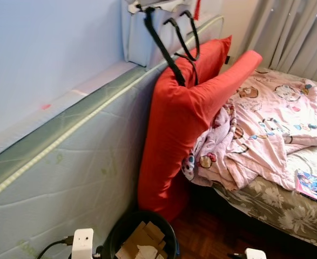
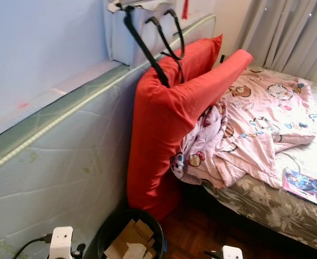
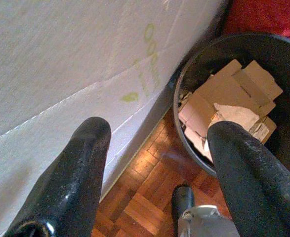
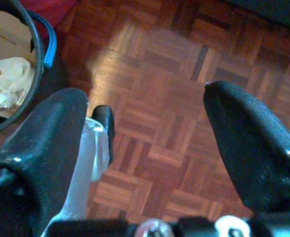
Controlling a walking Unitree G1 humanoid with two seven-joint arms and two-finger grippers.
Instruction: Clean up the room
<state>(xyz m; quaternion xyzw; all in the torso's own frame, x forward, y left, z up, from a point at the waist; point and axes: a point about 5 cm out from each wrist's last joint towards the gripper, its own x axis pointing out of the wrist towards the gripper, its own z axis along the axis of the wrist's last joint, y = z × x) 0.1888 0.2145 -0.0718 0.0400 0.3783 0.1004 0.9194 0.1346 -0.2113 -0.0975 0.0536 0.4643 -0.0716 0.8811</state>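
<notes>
Nearest, the left gripper [image 3: 157, 163] hangs low with its two glossy black fingers spread wide and empty, over parquet floor [image 3: 140, 197] of small reddish-brown wood blocks, beside the quilted side of a mattress [image 1: 66, 178]. The right gripper [image 4: 145, 148] also gapes wide with nothing between its fingers, above the same parquet.

Just ahead stands a round black bin [image 1: 142, 237] with a thin blue trim at its rim, holding flat brown cardboard pieces [image 3: 228, 98] and crumpled pale paper [image 4: 9, 74]. It sits on the floor against the mattress, which stands on edge along the pale blue wall [image 1: 45, 48].

Behind the bin, a long red cushion [image 1: 172, 135] of smooth cloth leans upright against the mattress. A grey bag [image 1: 147, 32] with black straps hangs over the mattress top.

To the right, a rumpled pink cartoon-print blanket [image 1: 261, 129] lies on the bed [image 1: 271, 205] with its floral sheet, a colourful booklet [image 1: 314, 186] near the edge. Grey curtains [image 1: 293, 32] hang beyond.
</notes>
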